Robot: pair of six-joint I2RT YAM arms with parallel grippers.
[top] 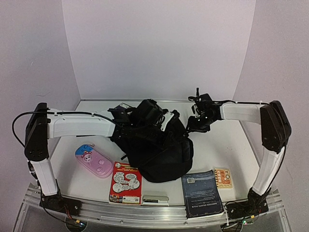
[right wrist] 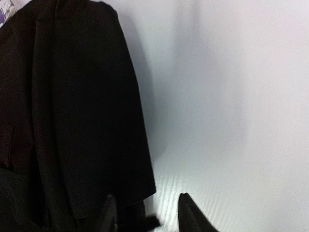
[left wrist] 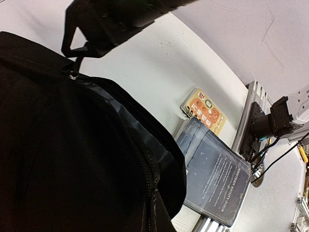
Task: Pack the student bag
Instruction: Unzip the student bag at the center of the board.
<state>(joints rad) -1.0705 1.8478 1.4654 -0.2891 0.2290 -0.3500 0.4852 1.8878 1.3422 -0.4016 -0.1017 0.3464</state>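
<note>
While the left gripper (top: 126, 116) is clamped tight at the top left of the student bag (top: 161, 152), the right gripper (top: 193, 124) hangs just off the bag's upper right side with its jaws parted. The bag, a big soft black backpack, slumps in the middle of the white table (top: 217, 145) between the two arms. Its top is bunched up and raised where the left arm reaches in.

From the left wrist camera the dark fingers (left wrist: 120, 14) sit at the bottom of the frame. The zipper runs down to them, so the grip looks to be on the bag's zippered edge. Above it a strip of greyish lining (left wrist: 128, 128) shows along the bag's edge.

The right wrist camera shows both fingertips (right wrist: 188, 212) with bare table between them. A hanging black flap (right wrist: 96, 121) of the bag ends by the one on the frame's left; whether they touch is hard to tell.

Along the near edge lie the other things, all outside the bag:
- a pink pencil case (top: 93, 161) at the left
- a red cartoon booklet (top: 125, 182) just beside it
- a small black-and-white object (top: 155, 199) at the front lip — too small to name
- a dark blue paperback (top: 202, 193) near the bag's right corner
- an orange card pack (top: 222, 177) just beside the paperback
</note>
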